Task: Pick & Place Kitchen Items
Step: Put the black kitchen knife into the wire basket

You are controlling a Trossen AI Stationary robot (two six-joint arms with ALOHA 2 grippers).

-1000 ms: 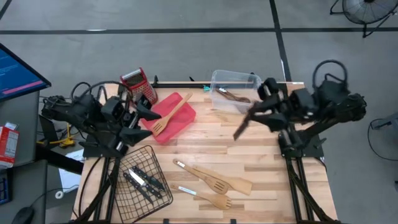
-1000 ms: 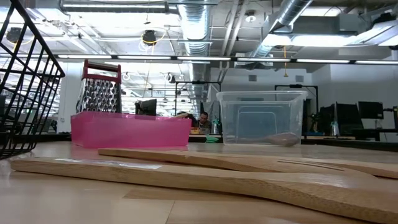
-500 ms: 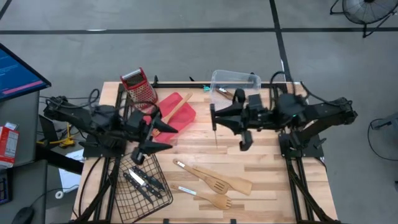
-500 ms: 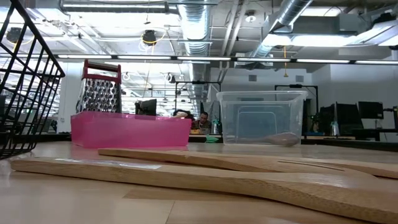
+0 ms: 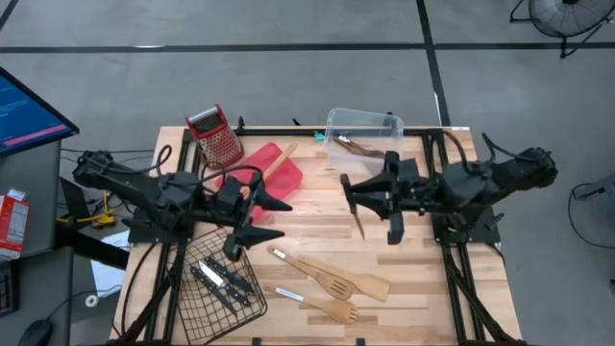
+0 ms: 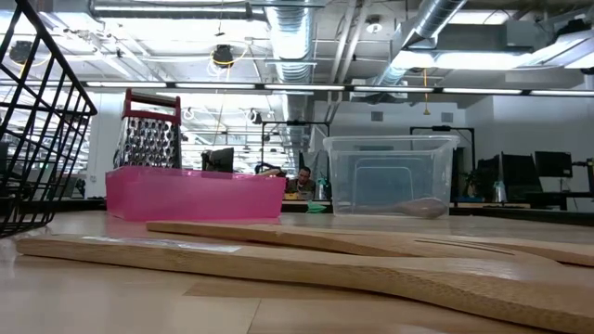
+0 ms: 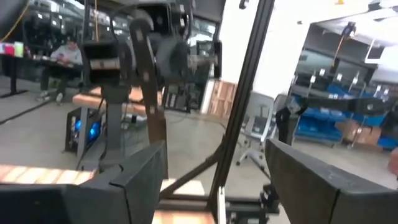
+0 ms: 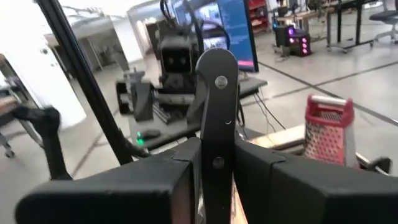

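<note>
My right gripper (image 5: 357, 195) is over the table's middle, shut on a black-handled knife (image 5: 358, 223) that stands upright with its blade down. My left gripper (image 5: 264, 219) is open and empty, over the far right corner of the black wire basket (image 5: 252, 259); its fingers are wide apart in the left wrist view (image 7: 217, 186). The basket holds several black-handled knives (image 5: 219, 279). Two wooden slotted turners (image 5: 341, 274) (image 5: 327, 308) lie flat on the table near the front. A wooden spatula (image 5: 264, 176) lies in the red tray (image 5: 288, 183). Neither gripper shows in the low view. My right gripper pinches the knife's black handle (image 8: 217, 163) between its two fingers, toward the blade end. The handle's rounded free end (image 8: 217, 62) sticks up above the fingers. The fingers are level and point toward the table's left. The blade (image 5: 360, 229) hangs below, clear of the table.
A red-topped grater (image 5: 216, 135) stands at the far left beside the tray. A clear plastic bin (image 5: 363, 135) at the far edge holds a wooden utensil (image 5: 362, 147). The bare wood between the turners and the bin is open room. A person sits far off in the room (image 6: 302, 179).
My right gripper has carried the knife from beside the clear bin toward the table's middle and near edge. The knife has turned from slanting to upright. My left gripper, open throughout, has gone from beside the red tray toward the table's right and near edge, over the basket's corner.
</note>
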